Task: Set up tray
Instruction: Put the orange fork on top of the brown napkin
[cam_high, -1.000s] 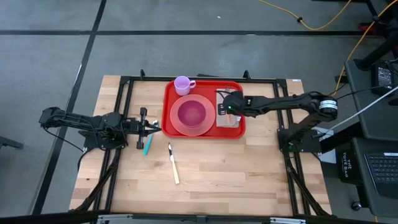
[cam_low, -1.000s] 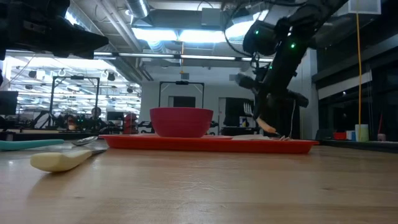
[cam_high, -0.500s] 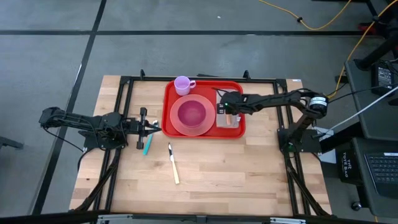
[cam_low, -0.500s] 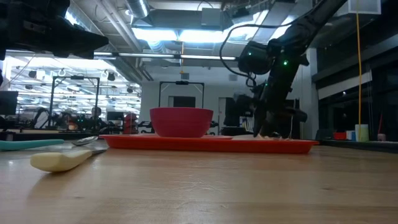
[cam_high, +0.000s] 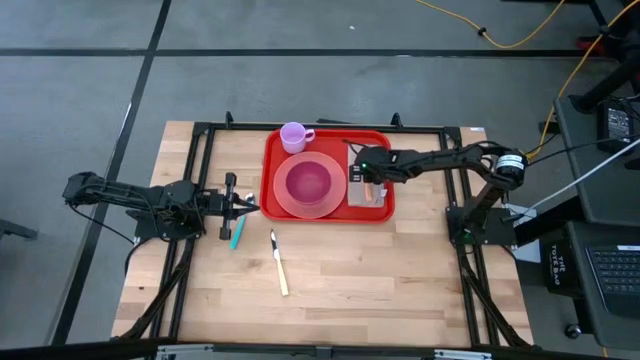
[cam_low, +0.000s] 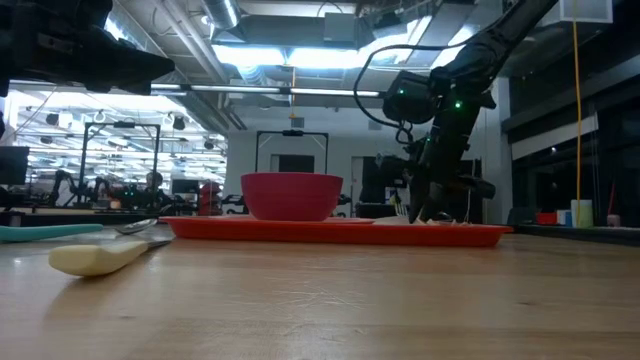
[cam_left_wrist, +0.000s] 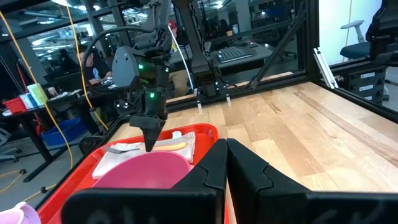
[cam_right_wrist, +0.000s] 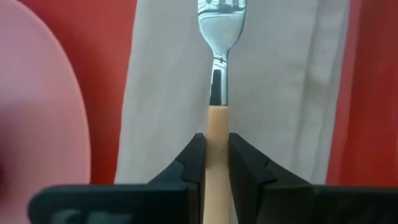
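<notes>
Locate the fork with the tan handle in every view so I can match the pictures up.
High view: fork mostly hidden under the right gripper, on the napkin.
Low view: only a pale sliver at the gripper tip.
Left wrist view: fork lying on the napkin.
Right wrist view: fork centre, handle between the fingers.
Shared landmark: the tray.

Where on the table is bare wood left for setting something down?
Free: the near half of the table, right of the knife, and the strip right of the tray. Crowded: the tray, with plate, cup, napkin and the right pincer holding a fork.
</notes>
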